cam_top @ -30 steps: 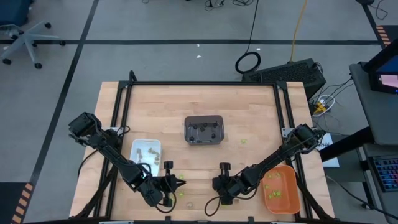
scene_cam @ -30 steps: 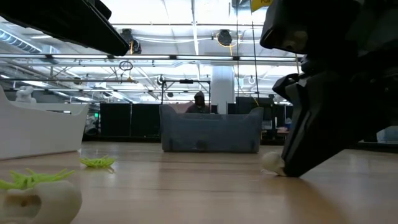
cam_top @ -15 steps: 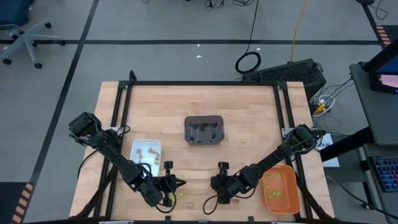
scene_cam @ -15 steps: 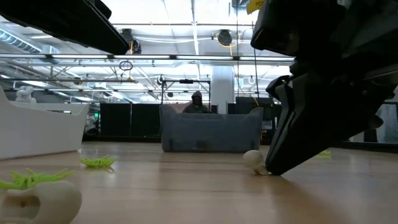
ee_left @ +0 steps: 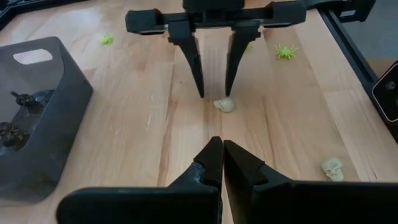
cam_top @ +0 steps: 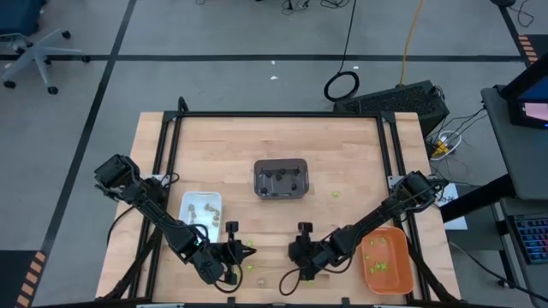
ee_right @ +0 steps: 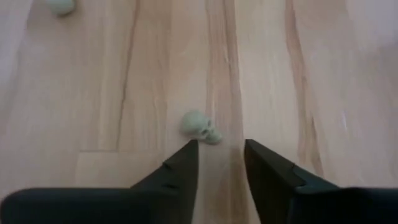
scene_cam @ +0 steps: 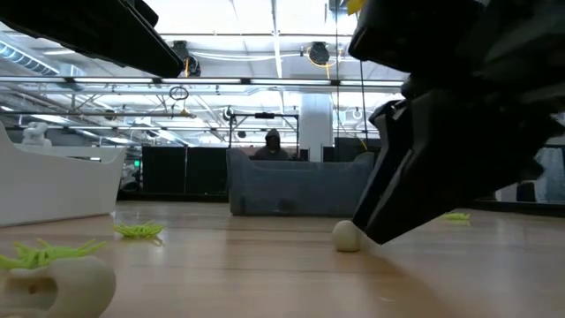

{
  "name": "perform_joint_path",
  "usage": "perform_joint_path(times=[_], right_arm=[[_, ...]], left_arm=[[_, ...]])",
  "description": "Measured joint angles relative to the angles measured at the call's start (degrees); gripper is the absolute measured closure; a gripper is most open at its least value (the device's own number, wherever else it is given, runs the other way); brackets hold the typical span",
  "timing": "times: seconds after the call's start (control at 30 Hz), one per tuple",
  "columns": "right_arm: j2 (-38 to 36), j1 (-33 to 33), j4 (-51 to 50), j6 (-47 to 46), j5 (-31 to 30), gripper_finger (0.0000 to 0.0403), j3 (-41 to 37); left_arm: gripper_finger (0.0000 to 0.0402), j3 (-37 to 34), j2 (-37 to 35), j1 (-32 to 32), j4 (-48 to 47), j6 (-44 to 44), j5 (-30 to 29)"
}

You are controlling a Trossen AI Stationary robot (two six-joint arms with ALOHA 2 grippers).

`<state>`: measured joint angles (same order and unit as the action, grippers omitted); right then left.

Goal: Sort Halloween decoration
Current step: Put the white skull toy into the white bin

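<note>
A pale tan skull trinket [ee_right: 199, 127] lies on the wooden table just beyond the fingertips of my right gripper [ee_right: 219, 146], which is open. The same skull [ee_left: 224, 104] shows in the left wrist view at the tip of one right finger. My right gripper [cam_top: 289, 255] is near the table's front edge, facing my left gripper [cam_top: 250, 251]. My left gripper [ee_left: 222, 144] is shut on nothing, a short way from the skull. Lime-green spider trinkets [ee_left: 285, 51] and another pale skull [ee_left: 333, 168] lie loose on the wood. My right gripper has its open fingertips [ee_left: 231, 87] right at the pale skull [scene_cam: 346, 237], which rests on the table. I cannot tell whether a finger touches it. The fingers slant down at it from the table's right.
A white tray [cam_top: 200, 210] stands at the left, a dark grey tray [cam_top: 281, 179] with dark trinkets in the middle, and an orange tray [cam_top: 387, 261] with green ones at the right. A large pale skull [scene_cam: 53, 287] and green spiders [scene_cam: 139, 230] lie close to the low camera.
My right gripper has gone along the table toward its left edge, toward my left gripper. The pale skull has moved along the table the same way, staying just ahead of its fingertips.
</note>
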<state>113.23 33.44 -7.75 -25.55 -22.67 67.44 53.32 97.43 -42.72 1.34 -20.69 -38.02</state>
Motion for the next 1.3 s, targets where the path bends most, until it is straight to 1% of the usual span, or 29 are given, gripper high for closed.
perform_joint_path(times=[0.13,0.23,0.43,0.57,0.67,0.83,0.97,1.07,1.2,1.3], right_arm=[[-0.02,-0.03,0.12,6.62,0.21,0.0244,0.00],[-0.03,-0.64,0.47,11.64,0.77,0.0236,0.00],[0.30,-3.10,4.21,12.85,4.52,0.0240,0.00],[1.03,-3.52,4.87,13.19,5.37,0.0240,0.06],[1.01,-3.52,5.70,14.39,8.08,0.0243,0.00],[1.05,-3.46,7.96,16.32,7.97,0.0247,0.02],[1.99,-3.90,11.90,21.62,8.39,0.0246,0.02],[3.33,-4.76,14.74,25.01,12.21,0.0246,0.05],[4.57,-6.41,15.24,24.35,17.11,0.0250,0.11],[4.59,-7.11,14.58,23.69,18.35,0.0262,0.17]], left_arm=[[0.0388,0.00,0.00,0.02,0.08,0.02,-0.06],[0.0388,0.00,0.00,0.04,0.43,0.04,-1.04],[0.0388,0.00,-0.02,0.34,0.90,0.07,-1.29],[0.0388,0.00,-0.02,0.62,0.87,0.09,-1.31],[0.0388,0.00,-0.02,0.63,0.85,0.09,-1.31],[0.0388,0.00,-0.02,0.63,0.85,0.23,-1.31],[0.0388,0.00,-0.02,0.63,0.94,0.28,-1.31],[0.0388,0.00,-0.02,0.63,1.00,0.24,-1.31],[0.0388,0.00,-0.02,0.63,0.86,0.24,-1.31],[0.0388,0.00,-0.02,0.63,0.81,0.30,-1.29]])
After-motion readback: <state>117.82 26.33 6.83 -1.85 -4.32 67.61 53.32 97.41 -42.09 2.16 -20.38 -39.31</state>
